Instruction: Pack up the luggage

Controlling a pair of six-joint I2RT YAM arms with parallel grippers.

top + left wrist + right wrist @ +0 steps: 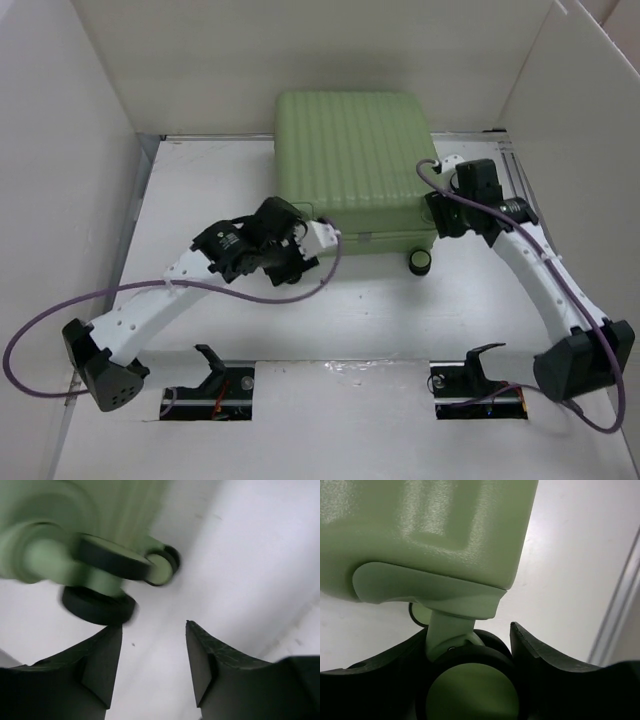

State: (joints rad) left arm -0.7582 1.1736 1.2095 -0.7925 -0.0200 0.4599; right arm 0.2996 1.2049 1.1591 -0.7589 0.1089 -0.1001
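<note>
The luggage [355, 165] lies flat and shut at 12 o'clock on the worktop [330, 320], ribbed shell up and its wheeled edge facing 6 o'clock. Both of your arms are at that edge.

Your right pincer [440, 215] is at the 4 o'clock corner of the case. In its wrist view, a caster [470, 695] fills the gap between the fingers, with its green stem rising to the shell above. It looks clamped on that caster, though the contact itself sits low in the picture.

Your left pincer [325, 238] is at the 7 o'clock corner. Its fingers stand apart with only bare worktop between them, so it is released and holding nothing. The blurred wheels [100, 607] sit just past its left fingertip, toward 11 o'clock in that view.

I judge this to be an early step: you are taking hold of the case by its wheeled end to shift or turn it. The shell is closed, so nothing can go in yet.

For the next move, steer the left pincer toward 11 o'clock until a wheel sits squarely between the fingers, then close on it. Once both sides are gripped, move the two arms together. A lone pull from the right would likely swing the case around on the worktop, and casters swivel, so expect some slack before the shell follows.
</note>
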